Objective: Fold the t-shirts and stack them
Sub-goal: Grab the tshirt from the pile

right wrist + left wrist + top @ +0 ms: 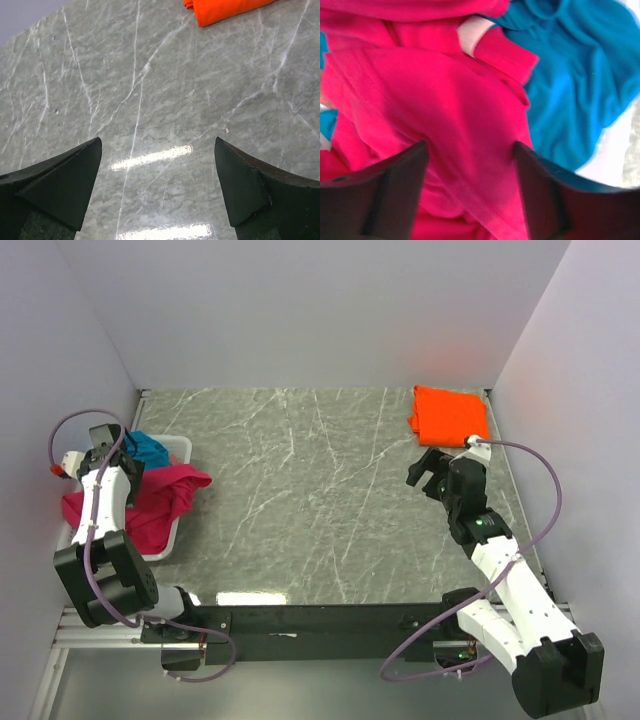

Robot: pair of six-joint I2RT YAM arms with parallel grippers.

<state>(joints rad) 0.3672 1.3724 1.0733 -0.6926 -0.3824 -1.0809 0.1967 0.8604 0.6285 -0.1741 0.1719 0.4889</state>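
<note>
The crumpled magenta-pink cloth t-shirt [445,100] overruns the left wrist view on three sides, blurred. The teal-blue cloth t-shirt [570,90] is cut at top and right. The white plastic lattice basket [181,447] lies mostly buried under both. The folded bright orange cloth t-shirt [225,10] is clipped at the right wrist view's top.

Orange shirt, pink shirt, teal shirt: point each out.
orange shirt [450,412]: top view, middle of the fold.
pink shirt [445,115]: left wrist view, broad middle panel.
teal shirt [570,95]: left wrist view, rumpled middle.

One basket [182,444] and three shirts: magenta t-shirt [165,495] and teal t-shirt [150,449] in it, orange t-shirt [450,412] well apart
</note>
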